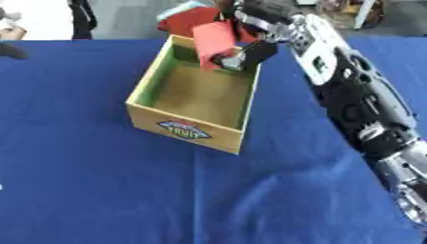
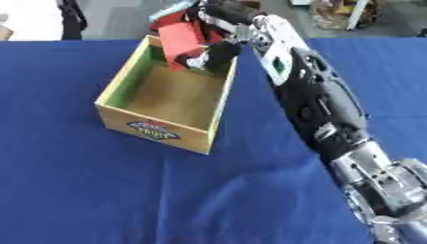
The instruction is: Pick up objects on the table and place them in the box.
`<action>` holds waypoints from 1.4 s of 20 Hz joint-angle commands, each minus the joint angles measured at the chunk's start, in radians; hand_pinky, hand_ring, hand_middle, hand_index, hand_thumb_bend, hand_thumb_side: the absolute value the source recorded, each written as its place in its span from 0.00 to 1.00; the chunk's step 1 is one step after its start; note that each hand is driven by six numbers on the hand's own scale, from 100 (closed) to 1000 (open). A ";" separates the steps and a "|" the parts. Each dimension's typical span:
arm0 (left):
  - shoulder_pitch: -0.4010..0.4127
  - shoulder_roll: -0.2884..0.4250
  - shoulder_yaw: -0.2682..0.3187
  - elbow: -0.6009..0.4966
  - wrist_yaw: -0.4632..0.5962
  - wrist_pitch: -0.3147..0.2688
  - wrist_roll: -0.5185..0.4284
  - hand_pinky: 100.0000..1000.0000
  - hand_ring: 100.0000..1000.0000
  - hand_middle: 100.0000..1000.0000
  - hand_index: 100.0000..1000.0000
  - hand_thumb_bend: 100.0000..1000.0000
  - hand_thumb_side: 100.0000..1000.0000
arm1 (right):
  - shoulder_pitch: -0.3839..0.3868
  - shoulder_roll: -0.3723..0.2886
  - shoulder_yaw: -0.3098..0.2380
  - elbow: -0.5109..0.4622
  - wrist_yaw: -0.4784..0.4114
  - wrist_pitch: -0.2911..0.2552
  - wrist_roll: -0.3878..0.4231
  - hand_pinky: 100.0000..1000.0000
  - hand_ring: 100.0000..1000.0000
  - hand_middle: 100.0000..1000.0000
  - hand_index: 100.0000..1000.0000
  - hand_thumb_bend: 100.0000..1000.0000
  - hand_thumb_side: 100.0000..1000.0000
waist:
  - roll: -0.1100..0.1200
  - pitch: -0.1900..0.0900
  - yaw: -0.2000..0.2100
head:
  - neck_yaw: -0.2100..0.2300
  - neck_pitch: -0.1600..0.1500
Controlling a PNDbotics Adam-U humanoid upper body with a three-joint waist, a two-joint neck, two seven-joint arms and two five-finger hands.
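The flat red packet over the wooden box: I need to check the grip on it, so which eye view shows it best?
The left eye view. There the flat red packet faces the camera over the wooden box, with the right hand pinching its lower edge. The right eye view shows the packet about as bright and wide, but partly merged with the hand.

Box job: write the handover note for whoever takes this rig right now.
Right hand: over the far end of the box, fingers curled on a red flat packet, not yet released.
Left hand: just a dark fingertip in view at the left edge.
Box: on the blue table; its floor looks bare.
Behind the box: another red item, partly hidden.
Done: packet picked up and brought over the box.
Left: let it go inside, then probably fetch the other red item.
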 commanded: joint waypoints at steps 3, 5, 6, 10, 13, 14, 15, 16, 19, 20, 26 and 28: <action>-0.023 0.005 0.005 -0.017 0.004 -0.004 -0.003 0.50 0.77 0.78 0.83 0.00 0.86 | -0.012 0.026 -0.013 0.019 0.041 0.007 -0.020 0.07 0.35 0.47 0.59 0.00 0.51 | 0.003 -0.010 0.006 | -0.010 -0.014; -0.026 0.004 0.004 -0.017 0.005 -0.004 -0.004 0.50 0.77 0.78 0.83 0.00 0.86 | -0.009 0.036 -0.011 0.030 0.061 0.013 -0.020 0.09 0.36 0.47 0.59 0.00 0.50 | 0.002 -0.008 0.007 | -0.009 -0.015; -0.027 0.003 0.003 -0.017 0.005 -0.004 -0.005 0.50 0.77 0.78 0.83 0.00 0.86 | -0.007 0.040 -0.009 0.036 0.074 0.015 -0.020 0.11 0.36 0.47 0.59 0.00 0.50 | 0.002 -0.007 0.008 | -0.009 -0.016; -0.028 0.002 0.003 -0.017 0.007 -0.004 -0.006 0.50 0.77 0.78 0.83 0.00 0.86 | -0.003 0.048 -0.007 0.060 0.128 0.024 -0.026 0.24 0.40 0.50 0.62 0.00 0.50 | 0.001 -0.005 0.010 | -0.006 -0.017; -0.029 0.002 0.002 -0.017 0.008 -0.004 -0.008 0.50 0.77 0.78 0.83 0.00 0.86 | -0.005 0.052 -0.011 0.071 0.165 0.044 -0.036 0.37 0.44 0.55 0.66 0.00 0.53 | 0.001 -0.004 0.010 | -0.005 -0.017; -0.029 0.002 0.002 -0.017 0.008 -0.003 -0.008 0.50 0.77 0.78 0.83 0.00 0.86 | -0.006 0.053 -0.012 0.071 0.175 0.050 -0.040 0.38 0.45 0.55 0.67 0.00 0.53 | 0.001 -0.003 0.009 | -0.005 -0.017; -0.029 0.002 0.001 -0.017 0.008 -0.003 -0.009 0.50 0.77 0.78 0.83 0.00 0.86 | -0.007 0.054 -0.013 0.070 0.183 0.056 -0.045 0.43 0.48 0.58 0.69 0.00 0.57 | 0.001 -0.003 0.009 | -0.004 -0.016; -0.029 0.002 0.001 -0.017 0.009 -0.003 -0.009 0.50 0.77 0.78 0.83 0.00 0.86 | -0.008 0.054 -0.013 0.070 0.191 0.061 -0.044 0.51 0.53 0.62 0.73 0.00 0.59 | 0.001 -0.003 0.009 | -0.004 -0.015; -0.029 0.000 0.001 -0.017 0.009 -0.003 -0.011 0.50 0.77 0.78 0.83 0.00 0.86 | -0.011 0.055 -0.005 0.068 0.230 0.057 -0.018 0.74 0.74 0.74 0.86 0.07 0.55 | 0.001 -0.004 0.009 | -0.004 -0.014; -0.029 0.000 0.001 -0.017 0.009 -0.002 -0.011 0.50 0.77 0.78 0.83 0.00 0.86 | -0.011 0.056 -0.003 0.066 0.242 0.050 -0.007 0.77 0.77 0.76 0.87 0.09 0.54 | 0.001 -0.004 0.008 | -0.004 -0.014; -0.027 0.000 0.002 -0.017 0.010 -0.003 -0.011 0.50 0.77 0.78 0.83 0.00 0.86 | -0.014 0.057 -0.012 0.055 0.262 0.018 0.086 0.95 0.97 0.88 0.90 0.26 0.00 | 0.001 -0.006 0.007 | -0.002 -0.014; -0.026 0.000 0.002 -0.017 0.010 -0.002 -0.010 0.50 0.77 0.78 0.83 0.00 0.86 | -0.014 0.056 -0.013 0.047 0.226 0.032 0.090 0.95 0.96 0.89 0.90 0.27 0.00 | 0.001 -0.006 0.006 | -0.001 -0.014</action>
